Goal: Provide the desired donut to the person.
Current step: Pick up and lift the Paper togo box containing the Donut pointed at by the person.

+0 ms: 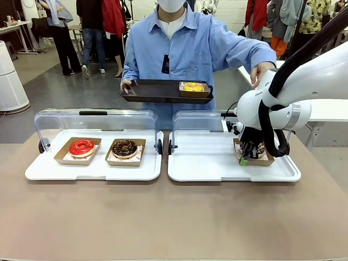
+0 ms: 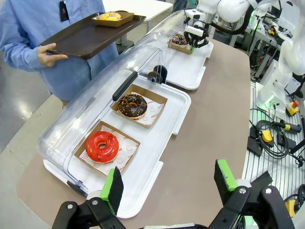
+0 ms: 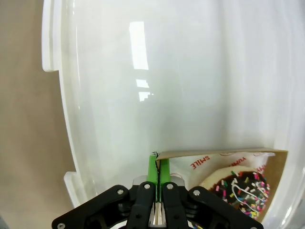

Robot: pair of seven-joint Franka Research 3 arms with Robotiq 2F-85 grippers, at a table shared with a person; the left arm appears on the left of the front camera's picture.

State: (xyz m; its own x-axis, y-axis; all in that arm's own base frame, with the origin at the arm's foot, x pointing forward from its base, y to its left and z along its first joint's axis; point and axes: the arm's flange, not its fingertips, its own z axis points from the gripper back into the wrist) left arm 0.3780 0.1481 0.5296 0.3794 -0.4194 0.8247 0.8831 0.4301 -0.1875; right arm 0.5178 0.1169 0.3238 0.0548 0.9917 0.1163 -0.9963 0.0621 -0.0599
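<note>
The person (image 1: 185, 43) in a light blue shirt stands across the table, holding a dark brown tray (image 1: 152, 91) with a yellow donut (image 1: 192, 87) in a paper box on it. My right gripper (image 1: 247, 157) is down on the right white tray (image 1: 206, 163). It is shut on the edge of the cardboard box (image 3: 214, 155) that holds a chocolate donut with coloured sprinkles (image 3: 243, 188). A red glazed donut (image 1: 81, 147) and a chocolate nut donut (image 1: 124, 148) sit in boxes on the left white tray (image 1: 43, 171). My left gripper (image 2: 169, 179) hangs open above the table's near corner.
Both white trays have clear domed lids (image 1: 95, 119) swung open toward the person. The brown table (image 1: 174, 217) is bare in front of the trays. Cables and gear (image 2: 271, 133) lie beyond the table edge in the left wrist view.
</note>
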